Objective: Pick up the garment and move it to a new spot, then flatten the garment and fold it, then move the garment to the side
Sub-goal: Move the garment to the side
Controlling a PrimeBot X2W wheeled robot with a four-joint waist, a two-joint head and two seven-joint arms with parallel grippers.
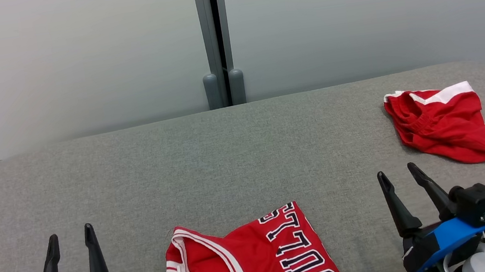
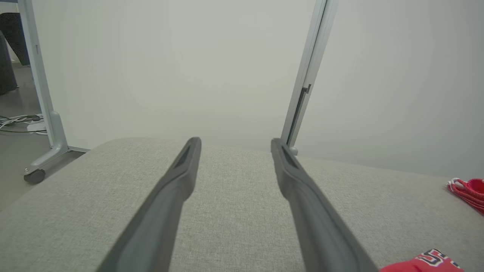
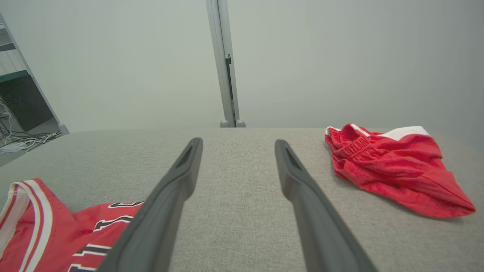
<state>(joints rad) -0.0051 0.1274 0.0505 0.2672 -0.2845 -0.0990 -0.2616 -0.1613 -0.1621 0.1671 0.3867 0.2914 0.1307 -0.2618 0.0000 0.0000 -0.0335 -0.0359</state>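
**A pause between garments**

The left pincer (image 1: 70, 232) and right pincer (image 1: 396, 171) both stand released, grasping nothing. The red shorts (image 1: 442, 123) lie bunched near the counter's (image 1: 226, 157) far right corner. The Bulls jersey (image 1: 259, 260), at the near edge, looks next to lift.

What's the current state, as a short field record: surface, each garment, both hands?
surface: grey fabric-covered table
jersey: red with white trim and lettering, apparently folded, at the near edge, centre
shorts: red with a white band, bunched, far right of the table
left hand: open, empty, over bare table left of the jersey
right hand: open, empty, between jersey and shorts, nearer the shorts
contact: neither hand touches a garment
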